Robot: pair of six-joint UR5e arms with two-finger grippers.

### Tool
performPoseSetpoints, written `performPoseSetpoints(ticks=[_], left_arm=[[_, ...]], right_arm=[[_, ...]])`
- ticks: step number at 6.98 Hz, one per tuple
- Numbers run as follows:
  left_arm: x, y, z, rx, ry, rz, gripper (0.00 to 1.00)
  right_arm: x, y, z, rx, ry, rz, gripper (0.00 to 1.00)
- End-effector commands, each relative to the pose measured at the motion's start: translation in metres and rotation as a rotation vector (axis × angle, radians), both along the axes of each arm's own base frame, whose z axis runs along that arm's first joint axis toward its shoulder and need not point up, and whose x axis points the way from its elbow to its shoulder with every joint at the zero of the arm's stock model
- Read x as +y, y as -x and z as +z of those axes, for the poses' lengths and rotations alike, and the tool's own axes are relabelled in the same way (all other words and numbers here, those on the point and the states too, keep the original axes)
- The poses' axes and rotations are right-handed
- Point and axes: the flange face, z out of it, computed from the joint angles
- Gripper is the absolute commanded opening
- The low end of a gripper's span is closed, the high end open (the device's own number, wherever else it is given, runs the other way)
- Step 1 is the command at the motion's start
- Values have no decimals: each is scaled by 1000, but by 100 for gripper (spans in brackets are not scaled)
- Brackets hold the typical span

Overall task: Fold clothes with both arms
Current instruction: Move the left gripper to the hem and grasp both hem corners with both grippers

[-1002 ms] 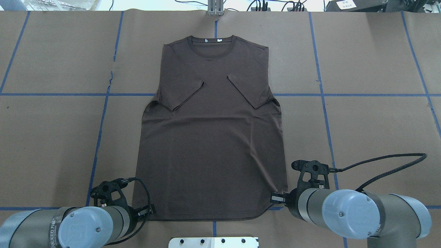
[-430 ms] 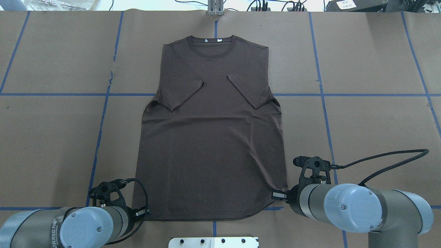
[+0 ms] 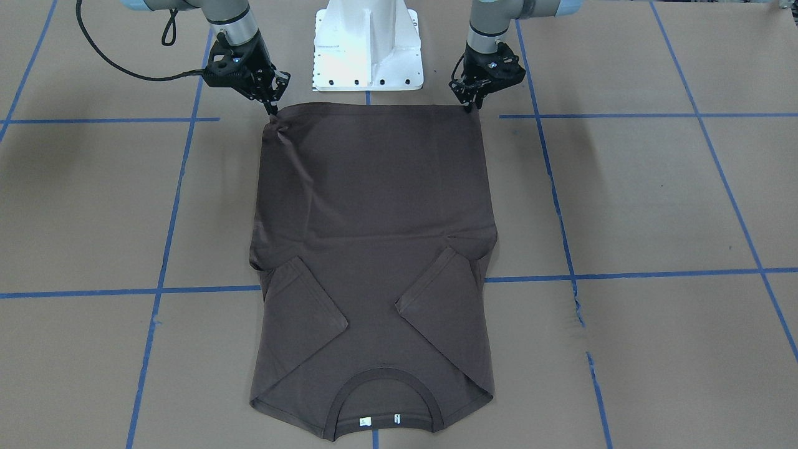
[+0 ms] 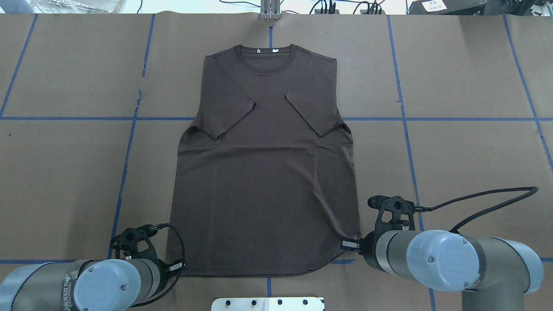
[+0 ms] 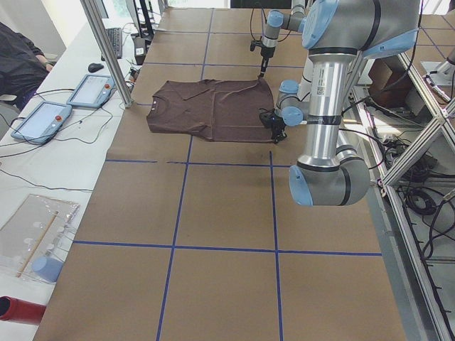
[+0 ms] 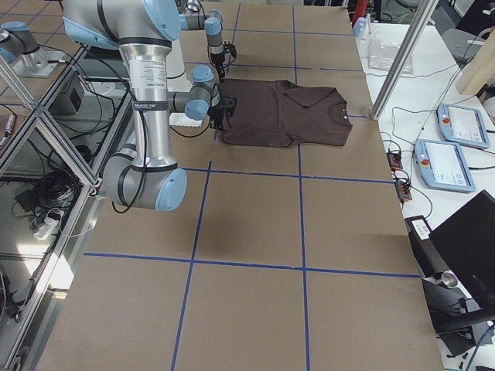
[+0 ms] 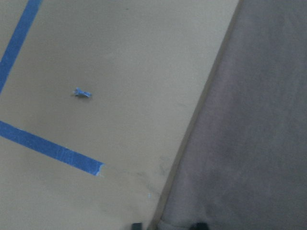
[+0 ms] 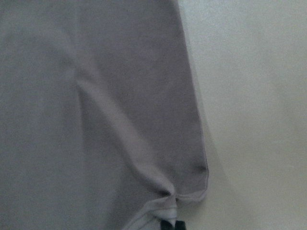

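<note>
The dark brown short-sleeved fabric T-shirt is lying flat on the brown paper-covered bench, with its hem toward my edge. My right gripper is pinching its right hem corner. My left gripper is straddling the left corner, jaws apart. Lifting now, I am risking one side slipping and skewing the fold. Both wrist views are cropping my fingertips.

Grey left arm and right arm, light-blue caps, black cables, white pedestal.
</note>
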Motion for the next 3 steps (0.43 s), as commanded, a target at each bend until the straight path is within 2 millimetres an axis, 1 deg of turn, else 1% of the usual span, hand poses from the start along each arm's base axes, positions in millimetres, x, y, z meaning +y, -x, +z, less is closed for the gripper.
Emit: performPoseSetpoints(ticks=[1, 2, 3], left_arm=[[0, 2, -3, -3, 0, 2, 0], [1, 6, -9, -1, 1, 5, 0], [-1, 25, -33, 24, -4, 9, 0]], right_arm=[[0, -1, 0, 0, 0, 1, 0], [-3, -3, 0, -2, 5, 1, 0], [-13, -11, -1, -8, 23, -11, 0]])
